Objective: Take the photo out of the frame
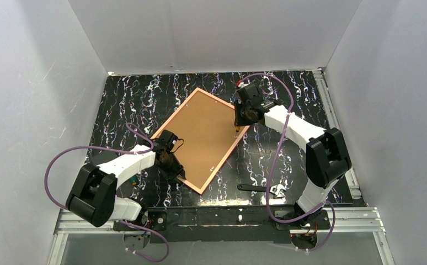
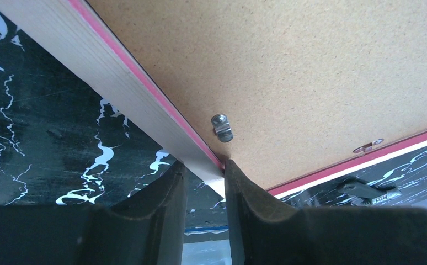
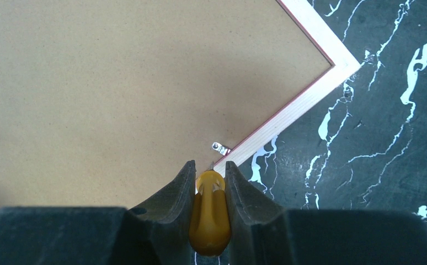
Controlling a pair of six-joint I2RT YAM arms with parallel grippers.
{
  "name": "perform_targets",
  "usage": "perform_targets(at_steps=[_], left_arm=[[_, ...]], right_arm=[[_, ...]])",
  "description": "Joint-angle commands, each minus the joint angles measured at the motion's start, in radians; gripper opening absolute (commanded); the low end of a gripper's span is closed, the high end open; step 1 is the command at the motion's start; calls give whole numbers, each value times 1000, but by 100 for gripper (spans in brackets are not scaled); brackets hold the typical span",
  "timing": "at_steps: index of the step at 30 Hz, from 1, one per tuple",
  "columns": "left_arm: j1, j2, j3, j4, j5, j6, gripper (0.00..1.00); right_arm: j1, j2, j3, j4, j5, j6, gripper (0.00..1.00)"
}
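The frame (image 1: 225, 160) lies face down and askew on the black marbled table, its brown back panel (image 1: 203, 138) facing up. The photo is hidden beneath that panel. My left gripper (image 1: 174, 165) is at the frame's near-left edge. In the left wrist view its fingers (image 2: 203, 165) are shut across the pale wood border (image 2: 117, 77), close to a metal clip (image 2: 222, 128). My right gripper (image 1: 238, 126) is at the frame's right edge, shut on a yellow-handled screwdriver (image 3: 210, 210). The tool's tip sits just short of another clip (image 3: 220, 148) beside the border (image 3: 305, 99).
A black-handled tool (image 1: 258, 189) lies on the table near the front, right of the frame's near corner, also seen in the left wrist view (image 2: 366, 189). White walls close in the table on three sides. A metal rail (image 1: 338, 132) runs along the right side.
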Motion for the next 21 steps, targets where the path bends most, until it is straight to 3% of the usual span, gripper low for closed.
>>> perform_targets(at_steps=[1,21], left_arm=[[-13,28,5,-177,9,43,0],[-11,52,24,-188,16,28,0]], right_arm=[[3,-28,-37,45,2,-22,1],[-11,17,-68,107,65,-15,1]])
